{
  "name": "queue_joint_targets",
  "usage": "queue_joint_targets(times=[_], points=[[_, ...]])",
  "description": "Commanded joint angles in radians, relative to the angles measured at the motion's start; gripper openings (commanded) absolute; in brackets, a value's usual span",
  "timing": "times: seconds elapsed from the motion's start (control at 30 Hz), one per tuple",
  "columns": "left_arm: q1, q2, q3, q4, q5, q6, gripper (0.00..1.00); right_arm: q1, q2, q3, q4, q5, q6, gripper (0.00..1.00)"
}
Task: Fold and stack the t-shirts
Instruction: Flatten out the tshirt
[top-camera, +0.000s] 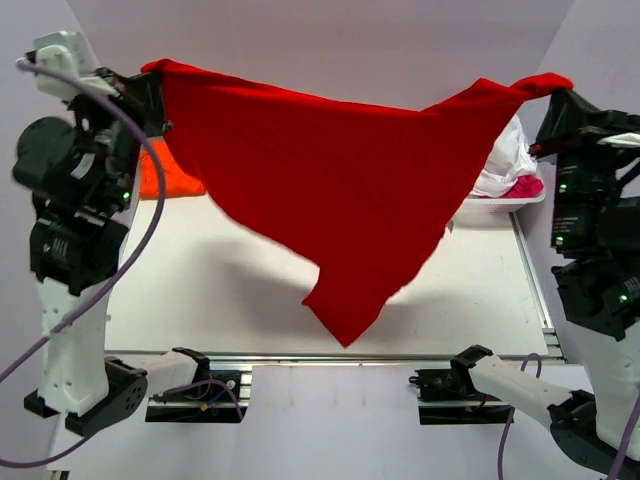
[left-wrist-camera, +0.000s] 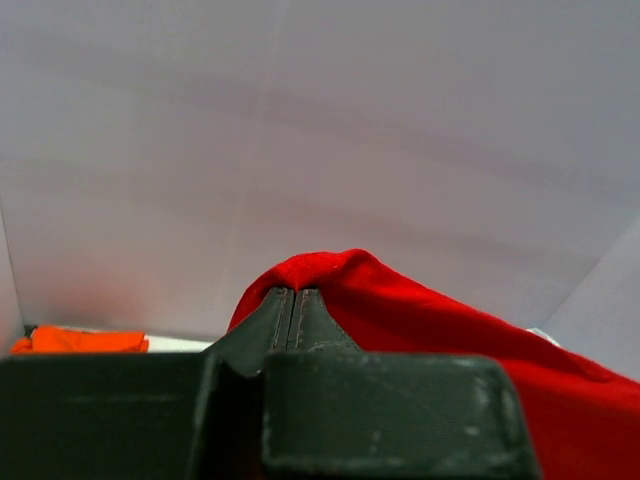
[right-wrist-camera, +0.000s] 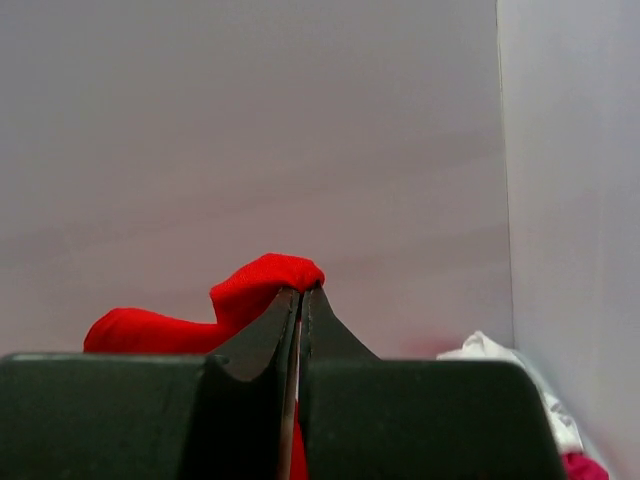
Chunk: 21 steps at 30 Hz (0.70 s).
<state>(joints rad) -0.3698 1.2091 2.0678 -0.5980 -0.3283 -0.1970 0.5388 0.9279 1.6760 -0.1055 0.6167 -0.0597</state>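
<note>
The bright red t-shirt (top-camera: 330, 170) hangs stretched in the air between my two grippers, its lowest corner dangling near the table's front edge. My left gripper (top-camera: 150, 92) is shut on the shirt's left top corner; the cloth bulges over the closed fingertips in the left wrist view (left-wrist-camera: 320, 270). My right gripper (top-camera: 558, 100) is shut on the right top corner, where red cloth (right-wrist-camera: 265, 280) bunches above the fingertips. The orange t-shirt (top-camera: 165, 172) lies at the table's back left, partly hidden behind the red one; it also shows in the left wrist view (left-wrist-camera: 80, 340).
A white tray (top-camera: 505, 203) at the back right holds white cloth (top-camera: 505, 155) and a pink piece (top-camera: 525, 186). The white table (top-camera: 200, 300) has a metal rail along its front edge (top-camera: 340, 357). Light walls close in the back and sides.
</note>
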Motion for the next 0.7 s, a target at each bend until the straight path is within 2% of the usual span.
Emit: queue_joint_targets(times=[0.0, 0.37, 0.67], points=[[-0.001, -0.056, 0.0, 0.038, 0.038, 0.037, 0.0, 0.001, -0.001, 0.091, 0.024, -0.02, -0.054, 0.0], [0.008, -0.126, -0.011, 0.02, 0.147, 0.037, 0.0, 0.0, 0.002, 0.18, 0.006, -0.087, -0.075, 0.0], [0.008, -0.169, 0.009, 0.02, 0.273, 0.019, 0.0, -0.002, -0.044, 0.232, 0.06, -0.238, -0.075, 0.0]])
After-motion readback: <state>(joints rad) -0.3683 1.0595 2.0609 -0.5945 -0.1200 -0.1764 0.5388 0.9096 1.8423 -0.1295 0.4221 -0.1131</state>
